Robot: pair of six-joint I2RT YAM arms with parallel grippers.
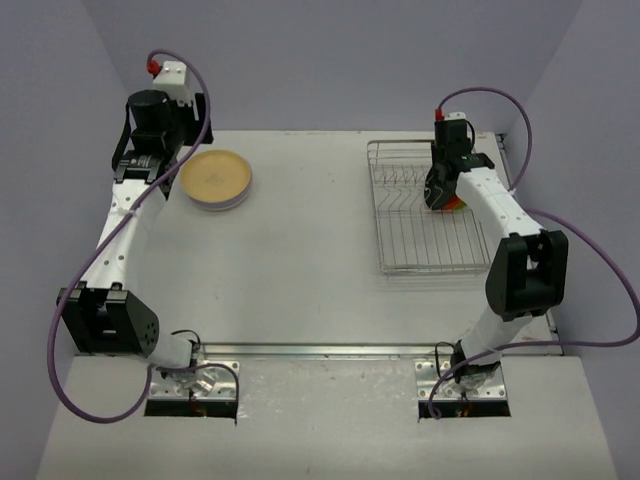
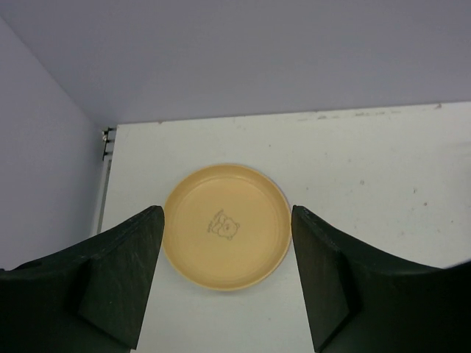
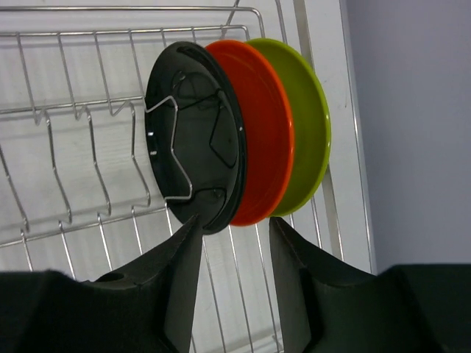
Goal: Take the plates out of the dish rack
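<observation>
A tan plate [image 1: 215, 176] lies flat on the table at the far left, on top of a lavender one; it also shows in the left wrist view [image 2: 226, 226]. My left gripper [image 2: 227, 276] is open and empty well above and short of it. The silver wire dish rack [image 1: 410, 230] stands at the far right. In it a black plate [image 3: 195, 165], an orange plate [image 3: 265, 162] and a lime green plate [image 3: 305, 140] stand on edge side by side. My right gripper [image 3: 235, 254] is open close to their upper rims, touching none.
The rack's empty wire slots [image 3: 66, 162] run to the left of the three plates. The table's right edge and the grey wall [image 3: 412, 132] are close beside the rack. The left wall [image 2: 44, 162] is close to the tan plate.
</observation>
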